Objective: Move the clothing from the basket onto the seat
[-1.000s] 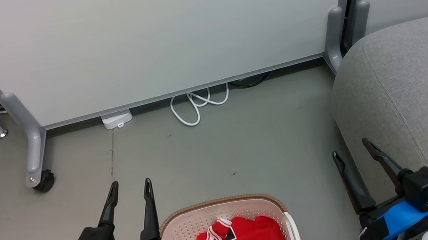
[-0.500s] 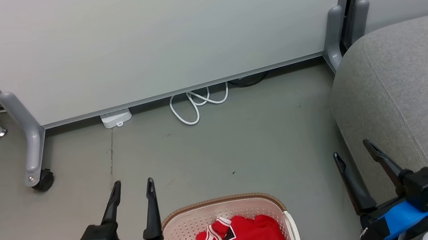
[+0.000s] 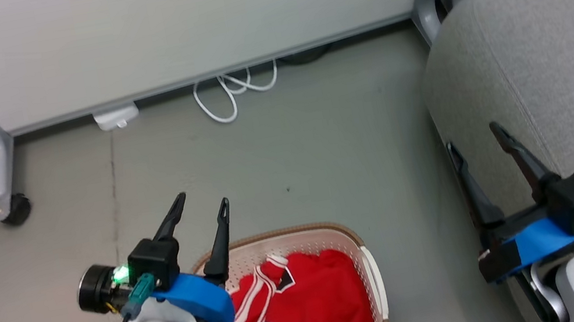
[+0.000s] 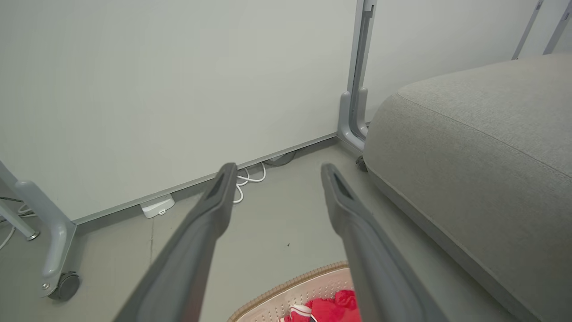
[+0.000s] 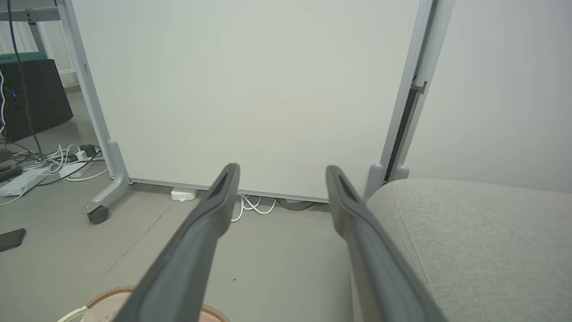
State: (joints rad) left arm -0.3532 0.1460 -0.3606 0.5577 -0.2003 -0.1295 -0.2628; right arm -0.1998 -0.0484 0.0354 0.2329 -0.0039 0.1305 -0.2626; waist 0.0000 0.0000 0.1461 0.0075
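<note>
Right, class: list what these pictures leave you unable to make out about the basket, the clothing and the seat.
- Head view: the basket has its near end cut off by the bottom edge, its left rim covered by the left tool.
- Head view: the clothing lies crumpled, so the garment count and lettering can't be told.
- Head view: the seat runs off the right edge.

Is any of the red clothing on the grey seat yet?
No, the clothing lies in the basket; none rests on the seat.

Red clothing [image 3: 317, 297] crumpled in cream basket [image 3: 277, 237], grey seat [image 3: 554, 66] nearby
</note>
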